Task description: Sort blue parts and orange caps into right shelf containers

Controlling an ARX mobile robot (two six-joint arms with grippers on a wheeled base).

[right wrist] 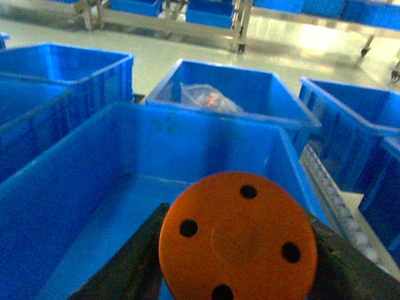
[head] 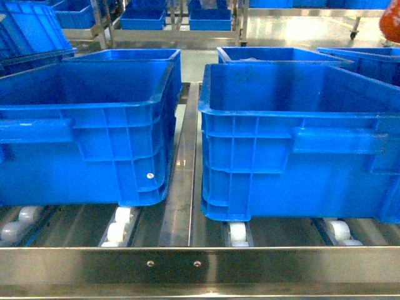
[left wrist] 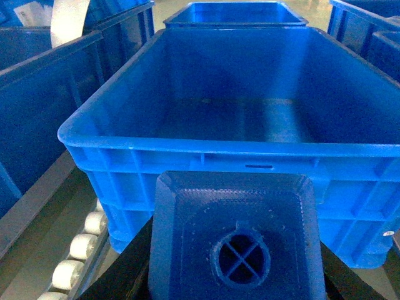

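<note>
The left hand point(left wrist: 234, 294) was closed on a blue part point(left wrist: 236, 240), end face toward the wrist camera and long axis pointing ahead at an empty crate point(left wrist: 231, 147) just beyond, at the shelf's front edge. The right hand point(right wrist: 234, 281) gripped an orange cap point(right wrist: 237, 240), holed flat face toward the wrist camera, over another crate point(right wrist: 75, 206).
</note>
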